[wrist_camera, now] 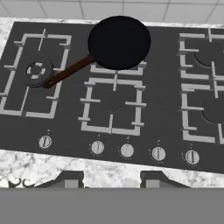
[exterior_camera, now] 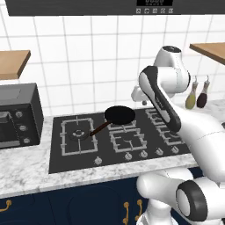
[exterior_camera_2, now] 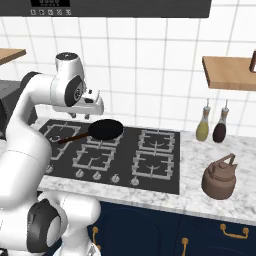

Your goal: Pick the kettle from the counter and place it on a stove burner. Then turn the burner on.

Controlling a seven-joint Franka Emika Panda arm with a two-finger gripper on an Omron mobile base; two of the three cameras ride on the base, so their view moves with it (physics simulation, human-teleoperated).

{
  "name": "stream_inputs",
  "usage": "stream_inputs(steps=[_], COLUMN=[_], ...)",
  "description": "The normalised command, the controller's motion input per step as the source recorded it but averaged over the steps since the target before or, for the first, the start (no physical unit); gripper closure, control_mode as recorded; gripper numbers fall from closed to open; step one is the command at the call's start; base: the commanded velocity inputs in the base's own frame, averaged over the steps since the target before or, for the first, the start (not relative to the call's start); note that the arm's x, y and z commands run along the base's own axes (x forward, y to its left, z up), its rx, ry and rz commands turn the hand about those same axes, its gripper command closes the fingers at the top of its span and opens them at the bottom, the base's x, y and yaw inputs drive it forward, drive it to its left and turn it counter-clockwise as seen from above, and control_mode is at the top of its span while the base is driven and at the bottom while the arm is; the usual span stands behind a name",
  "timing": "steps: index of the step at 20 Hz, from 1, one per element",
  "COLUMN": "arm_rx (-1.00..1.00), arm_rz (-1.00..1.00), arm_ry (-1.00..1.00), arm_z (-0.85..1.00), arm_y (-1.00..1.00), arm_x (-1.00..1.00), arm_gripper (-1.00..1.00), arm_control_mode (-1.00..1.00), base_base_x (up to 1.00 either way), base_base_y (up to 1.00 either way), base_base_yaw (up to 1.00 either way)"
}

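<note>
The brownish-copper kettle [exterior_camera_2: 219, 180] stands upright on the marbled counter [exterior_camera_2: 200, 200], to the right of the black hob, far from the arm. My gripper [wrist_camera: 111, 180] hovers above the hob's front edge, pointing down, with its two fingertips apart and nothing between them. From the right base view the gripper [exterior_camera_2: 90, 115] hangs high over the hob's front edge, nearer me than the pan. Below it lies the front middle stove burner [wrist_camera: 111, 105], a bare square grey grate. The two right-hand burners [exterior_camera_2: 152, 165] nearest the kettle are bare too.
A black frying pan [wrist_camera: 119, 41] with a brown handle sits on the back middle grate. A row of silver knobs [wrist_camera: 127, 150] lines the hob's front. An olive bottle [exterior_camera_2: 202, 127] and a dark bottle [exterior_camera_2: 220, 129] stand behind the kettle. A toaster oven [exterior_camera: 17, 116] stands left of the hob.
</note>
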Motion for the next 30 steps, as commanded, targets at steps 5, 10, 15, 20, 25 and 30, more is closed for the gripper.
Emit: stream_inputs(steps=[5, 10, 15, 20, 25, 30], arm_rx=[0.00, 0.00, 0.00, 0.02, 0.01, 0.00], arm_rz=[0.00, -0.05, -0.14, -0.25, -0.25, -0.22], arm_ry=[0.00, -0.01, -0.01, 0.00, 0.00, 0.06], arm_z=[0.00, 0.00, 0.00, -0.02, -0.09, -0.20], arm_y=[-0.49, -1.00, -1.00, -1.00, -1.00, -1.00], arm_x=[-0.08, -0.31, -0.36, -0.27, -0.14, 0.00], arm_gripper=[-1.00, -1.00, -1.00, -1.00, -1.00, -1.00], arm_control_mode=[-1.00, -1.00, -1.00, -1.00, -1.00, -1.00], base_base_x=[0.00, 0.00, 0.00, 0.00, 0.00, 0.00], base_base_y=[0.00, 0.00, 0.00, 0.00, 0.00, 0.00], base_base_yaw=[0.00, 0.00, 0.00, 0.00, 0.00, 0.00])
